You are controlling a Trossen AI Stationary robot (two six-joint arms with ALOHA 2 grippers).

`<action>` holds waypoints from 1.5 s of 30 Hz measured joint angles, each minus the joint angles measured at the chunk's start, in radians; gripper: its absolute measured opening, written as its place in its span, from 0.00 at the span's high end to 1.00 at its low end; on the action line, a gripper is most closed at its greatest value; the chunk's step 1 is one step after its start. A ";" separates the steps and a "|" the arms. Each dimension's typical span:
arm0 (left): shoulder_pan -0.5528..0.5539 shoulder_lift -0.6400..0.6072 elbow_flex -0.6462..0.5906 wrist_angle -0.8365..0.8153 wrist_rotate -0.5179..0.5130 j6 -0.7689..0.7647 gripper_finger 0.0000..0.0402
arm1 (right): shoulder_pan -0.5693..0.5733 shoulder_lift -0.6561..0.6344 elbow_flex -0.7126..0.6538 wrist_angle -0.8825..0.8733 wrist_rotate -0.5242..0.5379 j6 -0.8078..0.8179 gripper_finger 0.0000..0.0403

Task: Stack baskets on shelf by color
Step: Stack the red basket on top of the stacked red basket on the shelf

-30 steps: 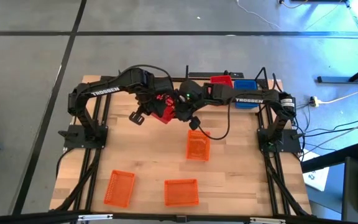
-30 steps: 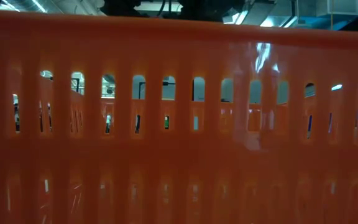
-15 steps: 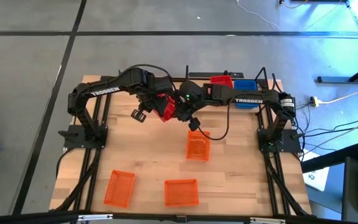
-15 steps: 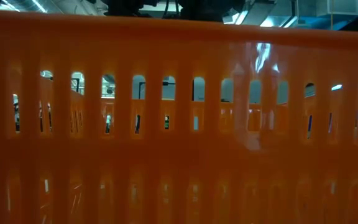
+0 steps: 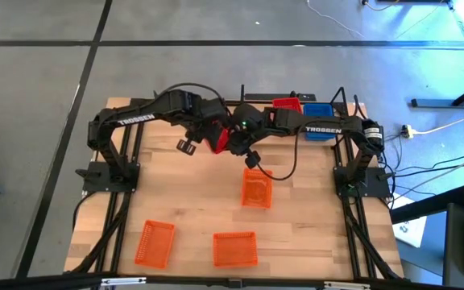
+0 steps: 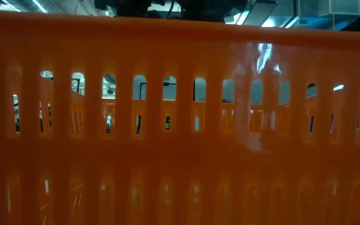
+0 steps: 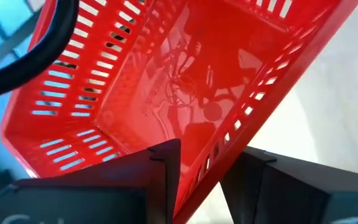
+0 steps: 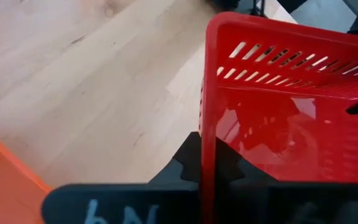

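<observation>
Over the last second the red rectangular plastic mesh basket (image 5: 217, 136) has been carried a little toward the far edge of the tabletop (image 5: 184, 201), nearer the shelf, and the left arm's wrist has swung in with it. The right arm alone holds the basket. The left end effector (image 7: 201, 165) has loosened around one wall of the basket, a dark finger on each side of the mesh. The right end effector (image 8: 207, 163) pinches another wall edge-on. That hold suggests the basket is on its way to join the red basket already on the shelf (image 5: 287, 105), which sits beside a blue basket (image 5: 317, 110) on the small light-wood shelf with thin black posts (image 5: 341, 98).

Only the high view shows the three orange mesh baskets: one mid-tabletop (image 5: 256, 188), two near the front edge (image 5: 155, 242) (image 5: 235, 248). The low view is filled by an orange basket wall (image 6: 180, 125) and shows dark parts of the arms above its rim. The wrist views alone confirm the right arm's grip.
</observation>
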 joint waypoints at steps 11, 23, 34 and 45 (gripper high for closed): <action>-0.055 -0.055 0.000 0.044 -0.035 0.178 0.79 | -0.012 -0.001 0.003 -0.032 0.003 0.005 1.00; -0.107 -0.068 0.007 0.079 -0.243 0.213 0.79 | -0.026 -0.005 0.006 -0.027 0.089 0.039 1.00; -0.126 -0.079 0.231 0.148 -0.341 0.220 0.78 | -0.039 -0.003 0.004 -0.089 0.111 0.058 1.00; -0.154 -0.081 0.449 0.178 -0.360 0.181 0.78 | -0.093 0.002 0.092 -0.307 0.321 0.161 1.00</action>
